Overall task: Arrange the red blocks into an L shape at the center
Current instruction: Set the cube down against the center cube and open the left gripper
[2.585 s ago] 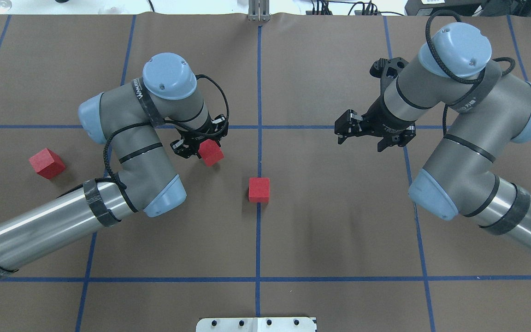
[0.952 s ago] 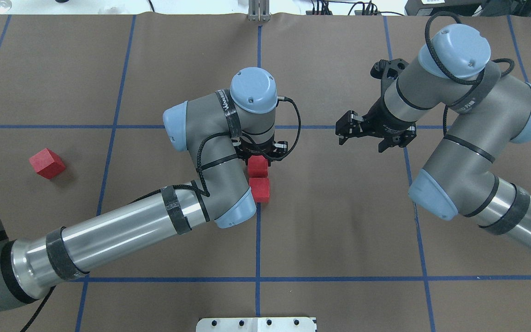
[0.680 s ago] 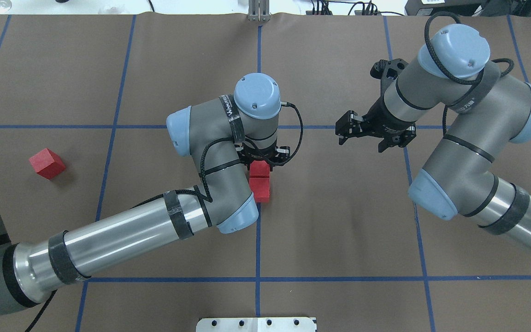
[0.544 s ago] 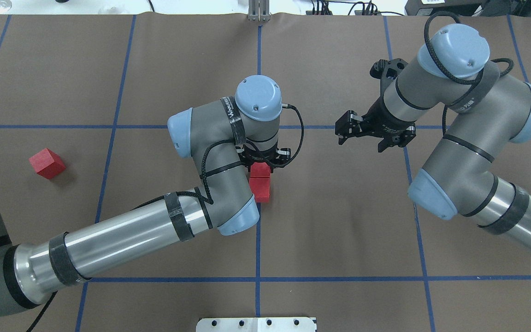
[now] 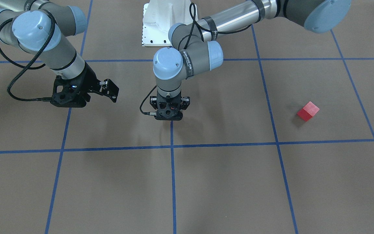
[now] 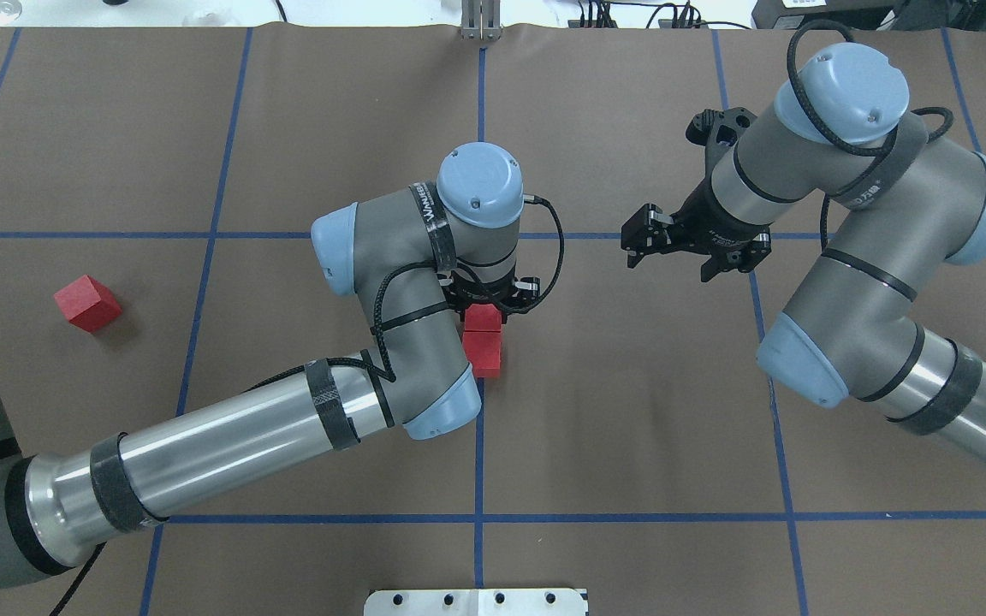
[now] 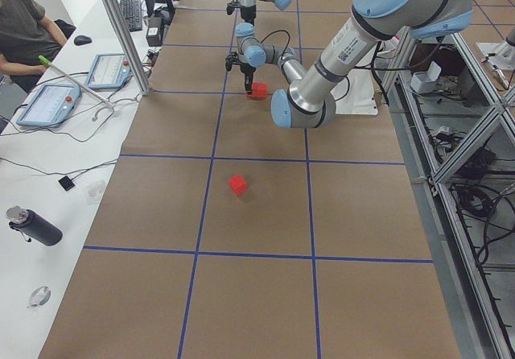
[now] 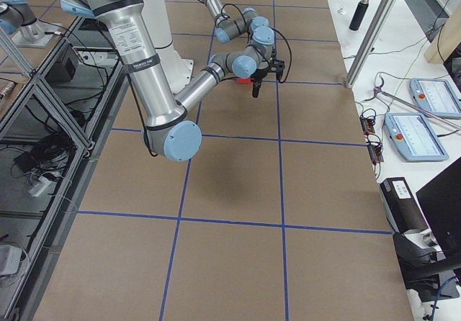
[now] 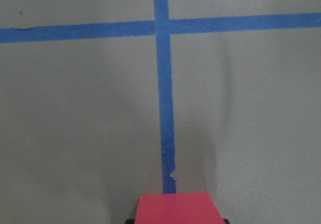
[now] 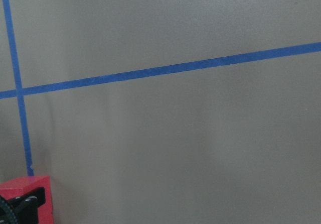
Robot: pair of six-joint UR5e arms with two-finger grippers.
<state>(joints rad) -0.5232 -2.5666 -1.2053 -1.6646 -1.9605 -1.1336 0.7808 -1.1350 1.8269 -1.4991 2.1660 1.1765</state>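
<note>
Since left gripper [image 6: 484, 310] has brought small matte red cube [image 6: 482, 317] against second red cube [image 6: 483, 355] on middle blue tape line [image 6: 479, 445], you have two at centre. Fingers clamp first cube. Third red cube [image 6: 87, 303] waits well apart, left. Right gripper [image 6: 640, 242]: spread, empty.

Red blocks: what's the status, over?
Left gripper shut on second block, beside first block at center line. Third block off left, untouched. Right gripper open, empty. Nothing blocking.
</note>
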